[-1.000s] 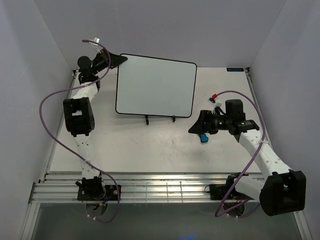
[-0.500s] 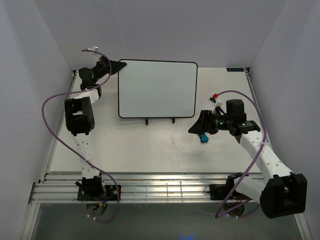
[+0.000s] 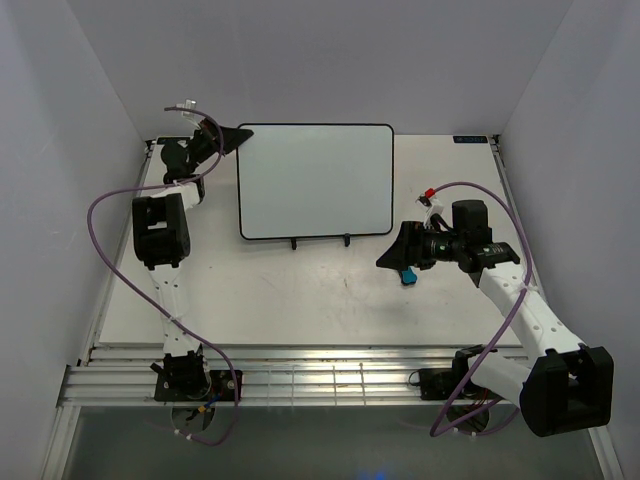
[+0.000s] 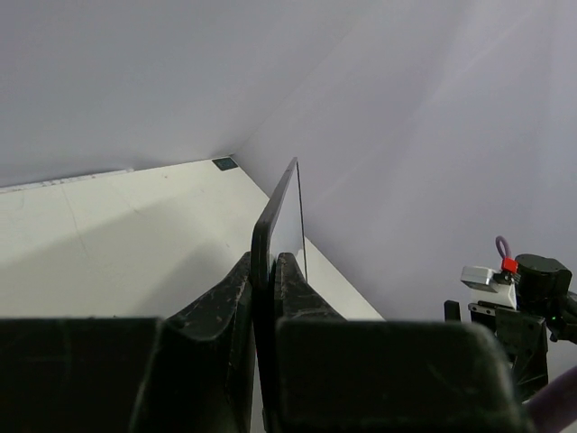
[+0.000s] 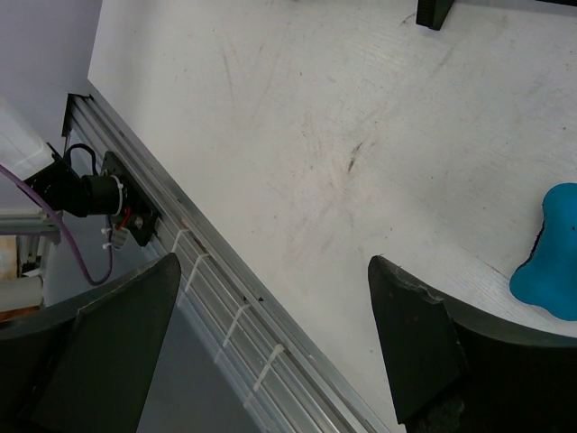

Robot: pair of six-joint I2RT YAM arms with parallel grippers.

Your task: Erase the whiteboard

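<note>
The whiteboard (image 3: 315, 180) stands on its wire stand (image 3: 320, 240) near the table's (image 3: 280, 300) far edge. The left gripper (image 3: 242, 134) is clamped tight on its upper left corner. The right gripper (image 3: 390, 258) gapes wide, holding nothing, just beside the blue eraser (image 3: 409, 277).

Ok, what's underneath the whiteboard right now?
Two black stand feet poke out below the lower edge of the whiteboard, resting on the table. The rest of the stand is hidden behind the board, so how it props the board cannot be seen.

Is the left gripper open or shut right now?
Shut on the whiteboard. In the wrist view the left gripper has its fingers pressed against both sides of the black rim, no gap.
</note>
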